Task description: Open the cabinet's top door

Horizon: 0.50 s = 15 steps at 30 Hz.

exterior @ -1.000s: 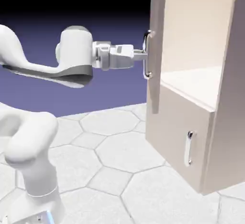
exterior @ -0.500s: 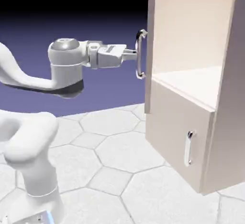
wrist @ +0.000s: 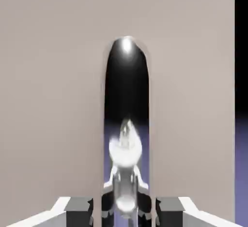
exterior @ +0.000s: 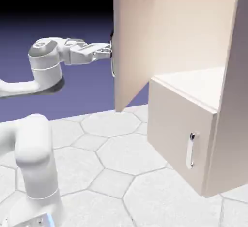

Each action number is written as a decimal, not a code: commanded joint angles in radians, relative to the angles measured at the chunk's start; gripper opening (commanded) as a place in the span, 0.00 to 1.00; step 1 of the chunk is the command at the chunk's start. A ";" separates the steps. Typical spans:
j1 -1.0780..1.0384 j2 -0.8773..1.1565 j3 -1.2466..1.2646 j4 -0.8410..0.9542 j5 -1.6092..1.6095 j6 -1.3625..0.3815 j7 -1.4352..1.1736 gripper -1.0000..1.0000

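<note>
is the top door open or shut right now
Open: the door stands swung out from the cabinet, exposing the bare upper compartment.

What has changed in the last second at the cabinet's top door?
The door has swung much farther open, toward the exterior view's left, and now shows its inner face. The tool moved left with it, its fingers apart around the handle. The cabinet and its lower panel stayed as they were.

Door (exterior: 133,47) swung outward — upper compartment unobstructed, seemingly.
</note>
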 commanded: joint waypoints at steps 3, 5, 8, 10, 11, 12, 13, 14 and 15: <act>0.005 0.003 0.092 0.058 0.075 -0.132 -0.006 0.00; -0.005 0.010 0.152 0.107 0.123 -0.219 -0.010 0.00; -0.039 0.025 0.240 0.196 0.190 -0.349 -0.015 0.00; -0.075 0.036 0.295 0.265 0.230 -0.436 -0.020 0.00; -0.096 0.041 0.321 0.301 0.248 -0.478 -0.022 0.00; -0.118 0.045 0.344 0.338 0.265 -0.518 -0.025 0.00; -0.141 0.049 0.366 0.374 0.280 -0.557 -0.029 0.00; -0.165 0.053 0.387 0.410 0.293 -0.594 -0.032 0.00; -0.189 0.056 0.406 0.446 0.306 -0.630 -0.036 0.00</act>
